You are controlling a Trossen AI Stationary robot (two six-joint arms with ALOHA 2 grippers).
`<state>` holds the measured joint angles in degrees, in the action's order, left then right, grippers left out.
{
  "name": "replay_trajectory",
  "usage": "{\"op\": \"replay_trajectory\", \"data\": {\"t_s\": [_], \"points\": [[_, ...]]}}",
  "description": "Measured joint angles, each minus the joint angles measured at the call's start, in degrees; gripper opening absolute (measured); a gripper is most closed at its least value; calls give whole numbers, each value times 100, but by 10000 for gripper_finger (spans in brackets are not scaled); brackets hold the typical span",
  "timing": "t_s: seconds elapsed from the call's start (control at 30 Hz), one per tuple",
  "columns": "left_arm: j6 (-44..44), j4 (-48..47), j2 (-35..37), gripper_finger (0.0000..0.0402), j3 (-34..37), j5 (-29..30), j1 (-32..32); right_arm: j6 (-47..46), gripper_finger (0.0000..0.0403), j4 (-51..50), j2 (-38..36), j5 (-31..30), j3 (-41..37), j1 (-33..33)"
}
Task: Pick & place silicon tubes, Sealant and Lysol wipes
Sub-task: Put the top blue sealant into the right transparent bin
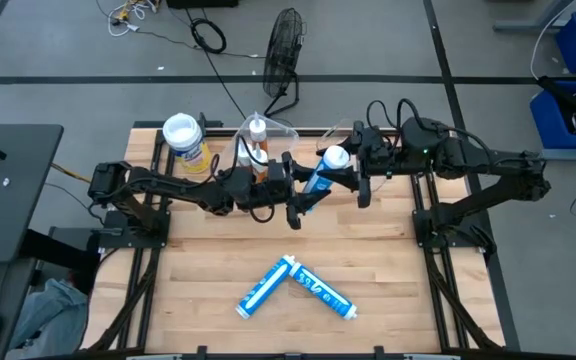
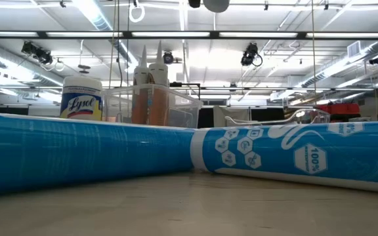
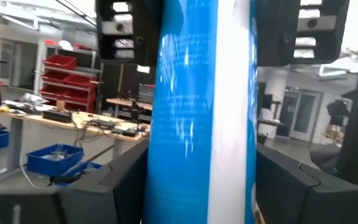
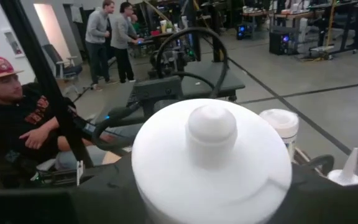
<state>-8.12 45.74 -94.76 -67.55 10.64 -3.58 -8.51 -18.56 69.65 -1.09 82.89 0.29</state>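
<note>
Blue-white tube (image 1: 318,178) held aloft between both arms, its long axis spanning left gripper (image 1: 293,200) at the base and right gripper (image 1: 353,172) at the capped end; only the right gripper clasps it, the left is open around it.

text: "Lysol" | on: label of the Lysol wipes (image 2: 82,98), upper left of the low view || text: "100%" | on: blue-white tube (image 2: 294,156) lying across the right of the low view, smaller print beneath unreadable || other views: no legible text
</note>
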Motion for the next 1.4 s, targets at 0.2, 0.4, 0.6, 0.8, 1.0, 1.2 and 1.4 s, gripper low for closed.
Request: {"op": "replay_trajectory", "data": {"t_s": [0.2, 0.4, 0.6, 0.8, 1.0, 1.2, 1.4], "points": [[-24, 67, 0, 259, 0, 57, -1, 0, 206, -232, -137, 12, 4, -74], [-24, 142, 45, 267, -1, 29, -15, 98, 206, -890, -408, -397, 4, -101], [-18, 97, 165, 268, -7, 9, -20, 201, 206, -1585, -760, -1239, 4, -112], [-17, 131, 264, 268, -7, 23, -21, 323, 206, -2064, -875, -1676, 4, -421], [32, 91, 315, 268, -9, 8, -63, 593, 206, -2105, -770, -1645, -58, -1137], [46, -170, 315, 268, -9, 9, -204, 541, 206, -1326, -774, -1592, -846, -1900], [44, -564, 353, 268, -9, 24, -286, 427, 206, -17, -781, -1581, -1861, -2413]]}}
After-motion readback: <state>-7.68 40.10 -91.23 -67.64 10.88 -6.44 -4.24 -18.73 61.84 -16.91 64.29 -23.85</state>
